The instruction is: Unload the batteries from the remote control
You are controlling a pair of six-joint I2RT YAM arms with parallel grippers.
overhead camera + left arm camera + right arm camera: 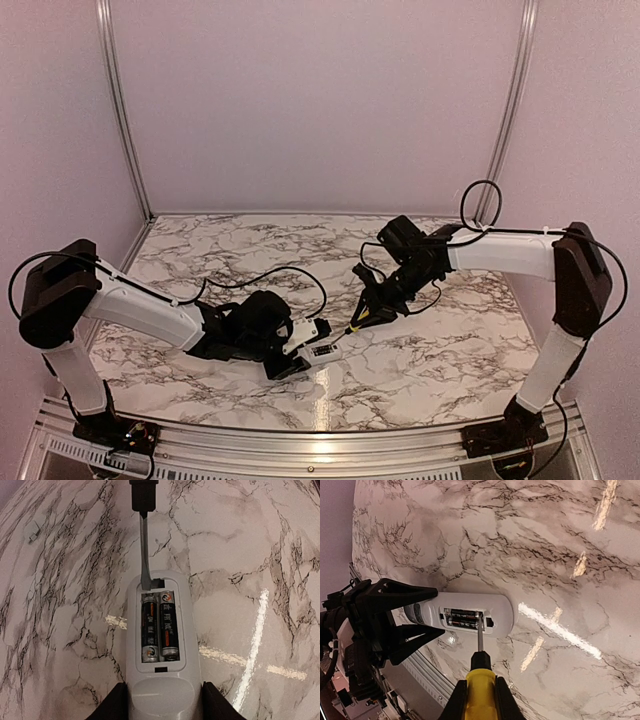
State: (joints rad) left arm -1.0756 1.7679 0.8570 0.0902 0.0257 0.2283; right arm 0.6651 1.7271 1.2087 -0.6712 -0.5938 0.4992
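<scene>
The white remote control (pixel 161 680) lies on the marble table with its battery bay open. Two dark batteries (pixel 160 626) sit side by side in the bay; they also show in the right wrist view (pixel 462 618). My left gripper (pixel 162 702) is shut on the remote's near end, a finger on each side. My right gripper (pixel 480 695) is shut on a yellow-handled screwdriver (pixel 480 677); its blade tip (pixel 146 582) rests at the far end of the bay against the batteries' ends. In the top view the remote (pixel 318 350) lies between both grippers, the left gripper (pixel 290 362) and the right gripper (pixel 378 300).
A small grey piece (pixel 33 532) lies on the marble at the far left of the left wrist view. The table's metal front rail (pixel 300 440) runs just below the remote. Lilac walls enclose the back and sides.
</scene>
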